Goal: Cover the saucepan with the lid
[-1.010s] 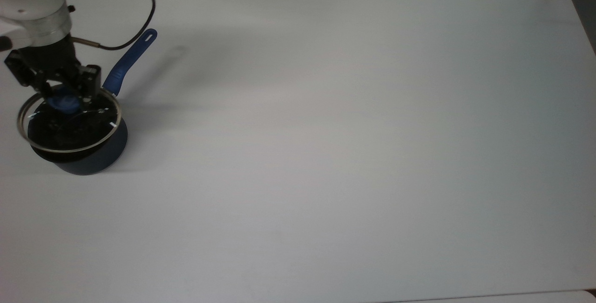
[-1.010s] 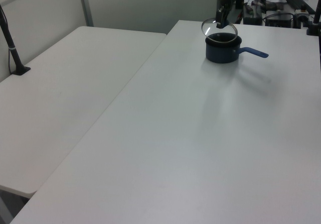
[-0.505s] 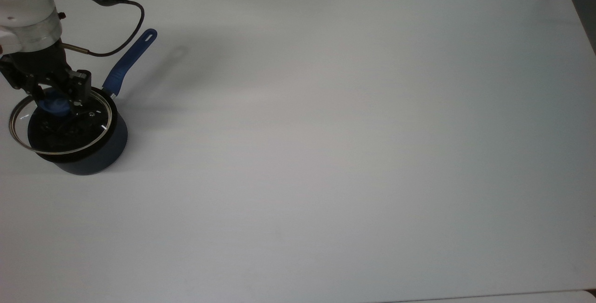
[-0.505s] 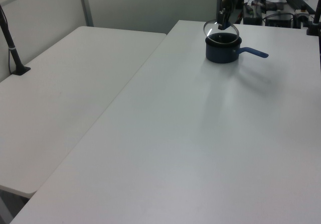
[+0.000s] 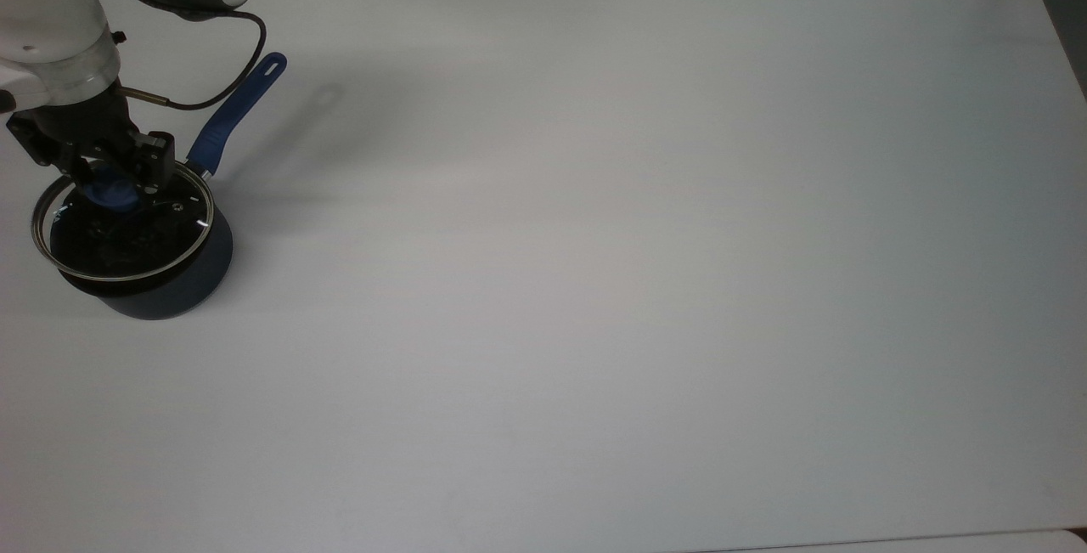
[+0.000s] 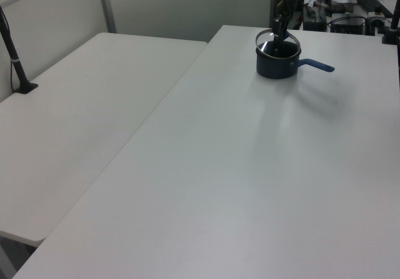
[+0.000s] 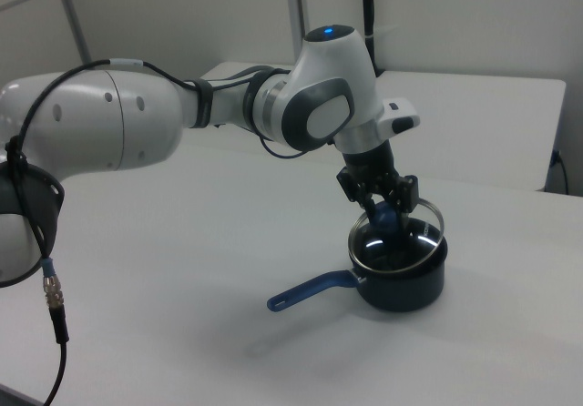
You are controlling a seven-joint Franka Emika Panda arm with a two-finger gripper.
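Table (image 5: 594, 281): white. Pan (image 5: 161, 281) at the top view's left edge, handle toward upper right. Lid (image 5: 123, 230) held tilted just above the pan's mouth, under the claw. Claw (image 5: 109, 183) clamped on lid's blue knob (image 7: 386, 216).

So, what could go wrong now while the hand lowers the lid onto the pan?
The lid hangs tilted and slightly off centre over the pan, so its rim may catch the pan's edge. The hand holds only the small blue knob; the lid could slip or swing.
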